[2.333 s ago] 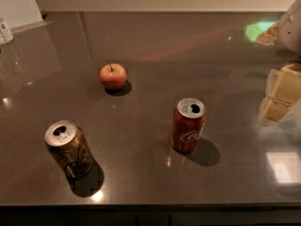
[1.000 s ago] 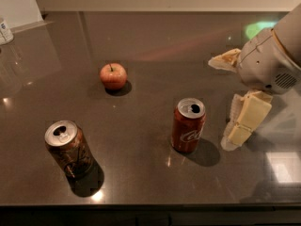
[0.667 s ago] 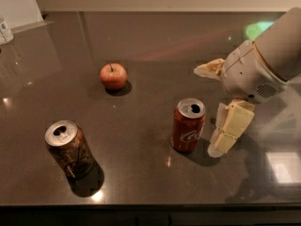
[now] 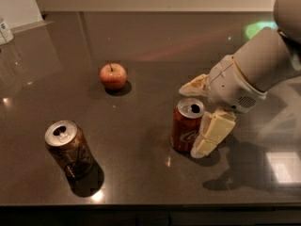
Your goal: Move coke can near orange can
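The coke can (image 4: 185, 128), red with white script and a silver top, stands upright right of the table's middle. The orange can (image 4: 68, 149), dark brownish-orange with a silver top, stands upright at the front left, well apart from it. My gripper (image 4: 198, 117) has come in from the right and is open around the coke can. One cream finger (image 4: 194, 84) is behind the can's top and the other finger (image 4: 211, 133) is along its right front side. I cannot tell whether they touch the can.
A red-orange apple (image 4: 113, 75) sits behind and left of the coke can. A white object (image 4: 5, 31) stands at the far left edge. The dark table's front edge (image 4: 141, 205) runs along the bottom. My arm (image 4: 263, 65) fills the right side.
My gripper has moved left and down from the right edge to the coke can, and its fingers now straddle it. The cans and the apple have not moved.
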